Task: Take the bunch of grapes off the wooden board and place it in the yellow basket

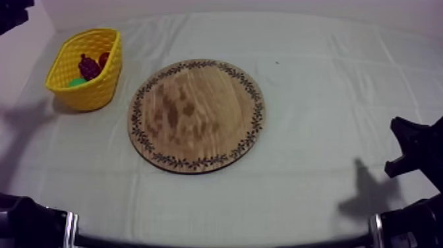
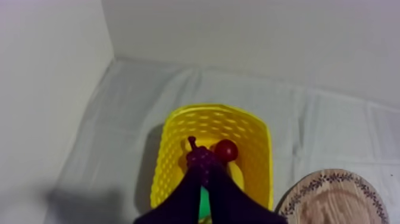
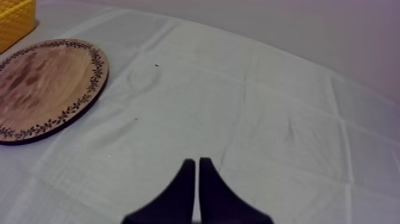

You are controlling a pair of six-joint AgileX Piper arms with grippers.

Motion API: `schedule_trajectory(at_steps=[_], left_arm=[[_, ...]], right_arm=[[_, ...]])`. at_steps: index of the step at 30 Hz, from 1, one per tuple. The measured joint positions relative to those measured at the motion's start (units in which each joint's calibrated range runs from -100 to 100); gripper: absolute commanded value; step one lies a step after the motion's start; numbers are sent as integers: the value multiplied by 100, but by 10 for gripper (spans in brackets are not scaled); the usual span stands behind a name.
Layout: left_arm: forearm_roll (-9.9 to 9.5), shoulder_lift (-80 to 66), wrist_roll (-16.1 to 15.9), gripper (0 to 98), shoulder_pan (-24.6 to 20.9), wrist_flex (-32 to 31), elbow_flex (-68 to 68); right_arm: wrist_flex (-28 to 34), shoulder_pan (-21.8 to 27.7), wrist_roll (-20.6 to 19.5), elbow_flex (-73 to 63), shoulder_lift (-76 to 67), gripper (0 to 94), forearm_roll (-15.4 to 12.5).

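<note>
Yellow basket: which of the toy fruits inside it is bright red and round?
The small red fruit, lying beside the dark purple bunch of grapes in the yellow basket.

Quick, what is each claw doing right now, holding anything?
Left claw: closed, holding nothing, above the yellow latticed basket.
Right claw: closed, holding nothing.

The wooden board (image 1: 196,115) shows blotchy matt grain, the yellow basket (image 1: 92,89) perforated plastic, the cloth (image 1: 316,152) creased matt fabric.

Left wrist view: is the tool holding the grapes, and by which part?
Nothing is held. The bunch of grapes lies in the yellow basket; the left tool is shut on nothing.
</note>
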Motion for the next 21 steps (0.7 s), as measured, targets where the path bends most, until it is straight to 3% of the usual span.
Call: schedule_trajectory(at_steps=[7, 15, 21], left_arm=[[-53, -1775, 70, 1, -11, -684, 1611], [-191, -3697, 253, 0, 16, -882, 3555], [-395, -4818, 299, 0, 23, -1220, 4846]], right_arm=[[0, 0, 3, 0, 0, 4, 0], [0, 0, 3, 0, 0, 4, 0], [0, 0, 3, 0, 0, 4, 0]])
